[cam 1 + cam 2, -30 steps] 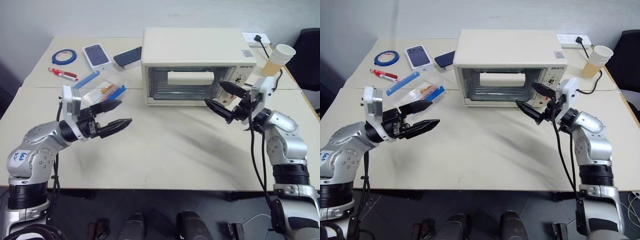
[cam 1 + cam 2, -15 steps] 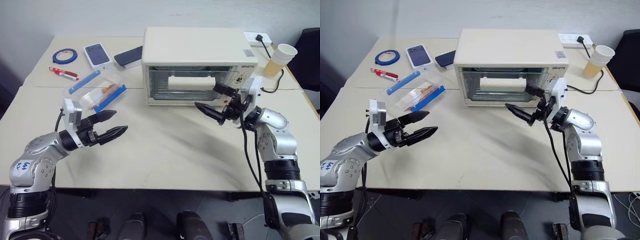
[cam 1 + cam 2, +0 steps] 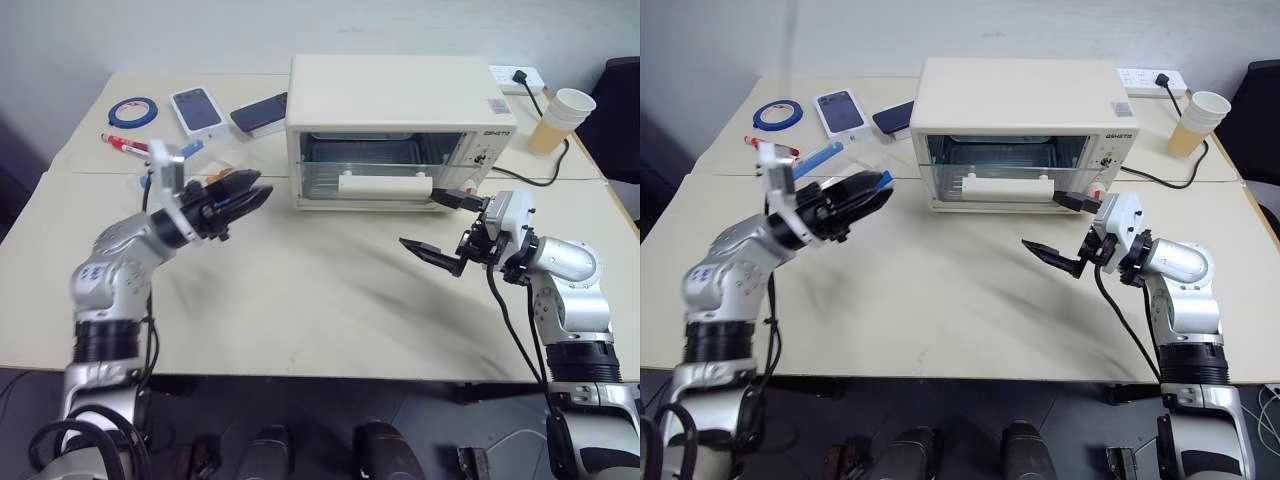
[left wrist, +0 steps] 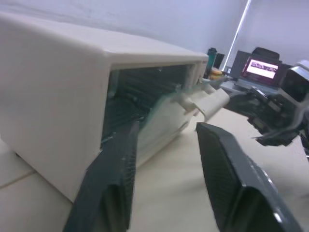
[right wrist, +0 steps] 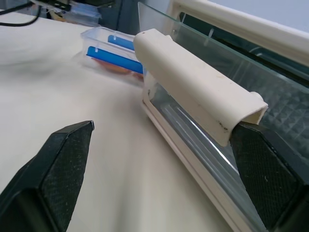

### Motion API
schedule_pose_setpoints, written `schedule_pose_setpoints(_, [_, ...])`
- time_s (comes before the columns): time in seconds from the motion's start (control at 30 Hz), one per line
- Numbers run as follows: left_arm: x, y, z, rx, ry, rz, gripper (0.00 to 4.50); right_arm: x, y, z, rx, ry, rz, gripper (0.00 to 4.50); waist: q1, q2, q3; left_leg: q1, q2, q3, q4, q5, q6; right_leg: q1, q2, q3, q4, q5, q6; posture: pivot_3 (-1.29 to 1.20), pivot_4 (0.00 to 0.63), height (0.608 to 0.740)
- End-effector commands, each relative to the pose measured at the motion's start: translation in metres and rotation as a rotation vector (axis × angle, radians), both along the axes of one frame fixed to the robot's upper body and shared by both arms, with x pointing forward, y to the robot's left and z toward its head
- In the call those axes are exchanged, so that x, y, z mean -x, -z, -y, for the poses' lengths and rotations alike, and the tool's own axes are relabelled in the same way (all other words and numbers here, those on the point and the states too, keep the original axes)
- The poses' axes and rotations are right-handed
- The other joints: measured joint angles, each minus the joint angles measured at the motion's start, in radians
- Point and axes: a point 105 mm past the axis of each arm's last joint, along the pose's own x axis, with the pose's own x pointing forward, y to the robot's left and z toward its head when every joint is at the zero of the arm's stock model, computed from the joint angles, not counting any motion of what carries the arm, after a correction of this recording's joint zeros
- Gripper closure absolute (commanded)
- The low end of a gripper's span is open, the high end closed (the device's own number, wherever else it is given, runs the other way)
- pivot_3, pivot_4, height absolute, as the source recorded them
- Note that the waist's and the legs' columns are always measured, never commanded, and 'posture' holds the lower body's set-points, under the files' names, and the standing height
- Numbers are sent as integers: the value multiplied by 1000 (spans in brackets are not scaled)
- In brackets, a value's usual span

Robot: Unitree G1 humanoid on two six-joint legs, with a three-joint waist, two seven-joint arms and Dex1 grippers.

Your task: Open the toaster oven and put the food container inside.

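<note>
Toaster oven door partly down; right hand spread wide (upper finger at the handle), left hand narrow, empty.

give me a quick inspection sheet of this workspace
surface: cream table, bare in front.
job's things: toaster oven, glass door part open, handle tipped outward; food container left of the oven.
clutter: blue tape roll, red marker, white phone box, dark phone, paper cup.
grippers: left gripper over the container, grip unclear; right gripper jaws open by the handle.
cables: power strip with black cord.
surroundings: pale wall, dark chair.
</note>
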Motion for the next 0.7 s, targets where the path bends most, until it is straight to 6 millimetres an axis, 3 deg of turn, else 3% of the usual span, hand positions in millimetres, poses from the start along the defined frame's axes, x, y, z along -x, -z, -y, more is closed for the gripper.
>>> schedule_pose_setpoints(0.03, [-14,-14,14,19,11,78,3638,4,-7,1,3,1,53,0,0,0,0,0,0,0,0,0,0,0,0,0,1,0,0,0,150,740])
schedule_pose_setpoints(0.17, [-19,-15,22,50,42,79,4472,6,-6,1,-2,10,53,0,-3,0,0,0,0,1,0,0,0,0,0,0,2,0,0,0,150,740])
schedule_pose_setpoints(0.5, [-20,17,50,-60,128,36,4472,21,0,5,-6,69,46,0,4,0,0,-1,-1,-1,3,0,0,0,0,-1,1,0,1,0,150,740])
schedule_pose_setpoints(0.7, [-12,30,52,-131,180,51,4472,52,29,39,65,189,-56,0,22,0,0,-3,-1,-1,3,0,0,0,-1,-1,2,0,1,0,150,740])
